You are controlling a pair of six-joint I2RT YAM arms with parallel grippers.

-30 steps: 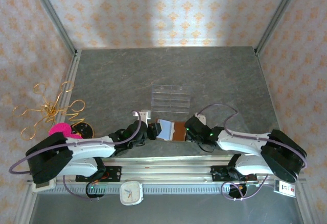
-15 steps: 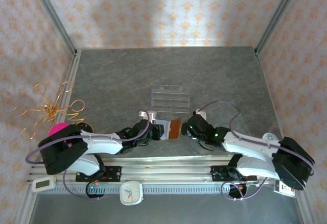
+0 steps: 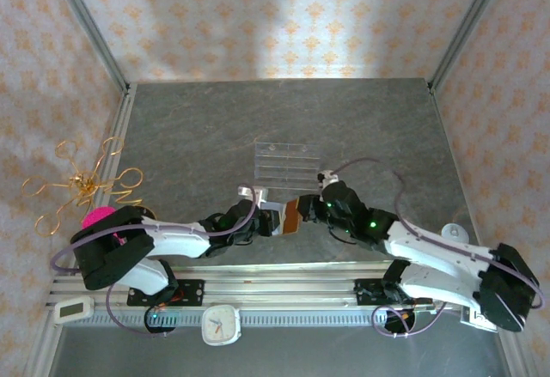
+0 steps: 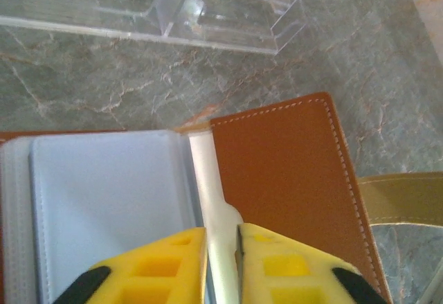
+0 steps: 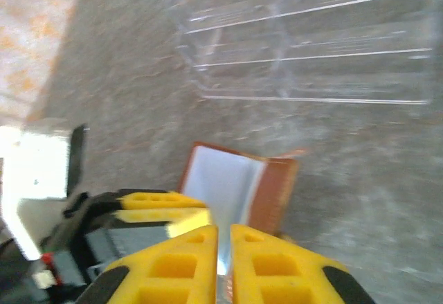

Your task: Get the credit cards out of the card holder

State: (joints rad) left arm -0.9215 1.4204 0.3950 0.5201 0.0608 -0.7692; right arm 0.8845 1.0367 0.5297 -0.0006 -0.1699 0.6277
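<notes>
Small brown leather card holder (image 3: 292,216) open mid-table, near clear acrylic rack (image 3: 288,162). Left gripper (image 4: 221,248) slightly open above its middle, holding nothing. Right gripper (image 5: 223,248) near-shut well above the holder, hold unclear. Cards likely stiff, slick, light; sleeves floppy. You pinch an exposed card edge.

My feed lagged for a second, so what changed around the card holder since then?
The right arm rose and the left dipped a little; the card holder, lying open before, still lies open below them. The left fingers are parted over its middle; the right fingers are nearly shut well above it. The acrylic rack stayed put.
</notes>
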